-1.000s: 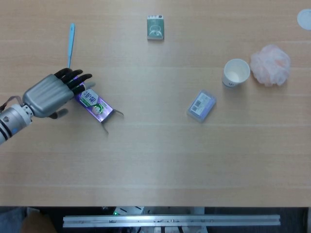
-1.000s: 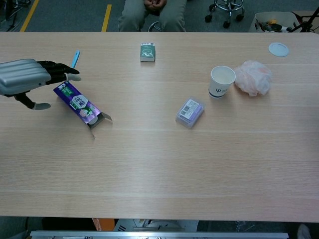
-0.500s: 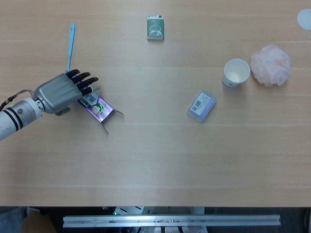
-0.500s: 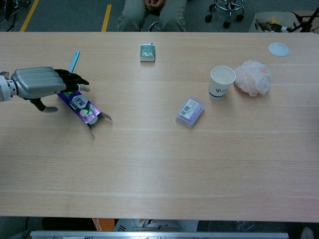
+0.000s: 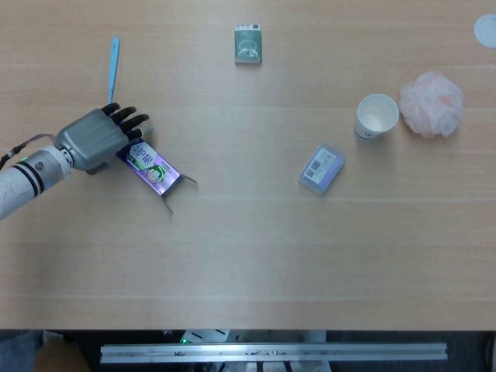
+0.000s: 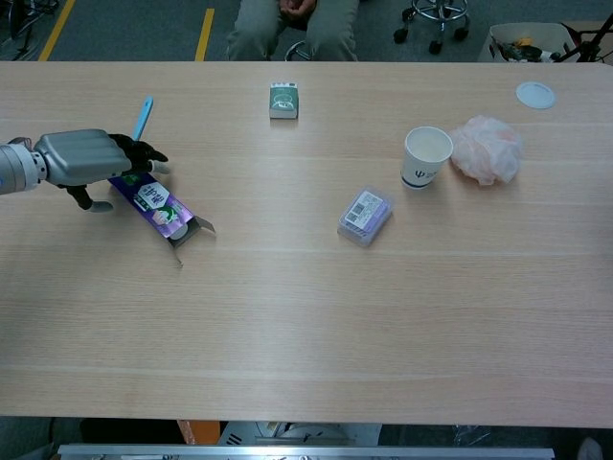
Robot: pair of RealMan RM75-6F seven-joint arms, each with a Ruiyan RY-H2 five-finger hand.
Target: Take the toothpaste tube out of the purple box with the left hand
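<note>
Left hand (image 5: 97, 138) over closed end of purple box (image 5: 150, 166), tube not out yet.
Near to far: box flat on table (image 5: 248, 256) at left, open flaps toward centre, end of toothpaste tube (image 5: 159, 175) just visible in mouth. Fingers (image 5: 128, 122) draped over far end of box; real grasp or mere contact, cannot tell. Likely light, thin card, easily crushed; tube probably soft and slick, best pinched at exposed end. Blue toothbrush (image 5: 113, 68) beyond hand. Right hand not in view.

A wooden table (image 5: 256, 263) bears a purple box (image 5: 152, 167), toothbrush (image 5: 113, 68), green pack (image 5: 248, 43), cup (image 5: 377, 116), pouf (image 5: 431, 103) and wrapped bar (image 5: 321, 168)
</note>
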